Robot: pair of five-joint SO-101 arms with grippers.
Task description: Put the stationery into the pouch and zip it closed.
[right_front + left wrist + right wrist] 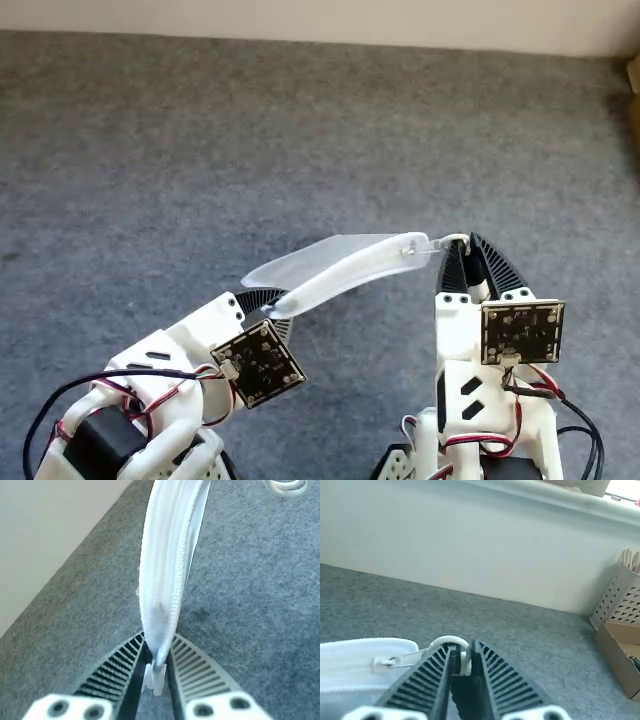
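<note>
Pouch corner hidden inside the left claw.

Milky-white pouch, black ribbed left gripper and right gripper, grey table.

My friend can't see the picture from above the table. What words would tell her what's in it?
A see-through white pouch is held between two robot grippers over a grey table. The left gripper is shut on one end, and the right gripper pinches the zipper pull at the other end.
</note>
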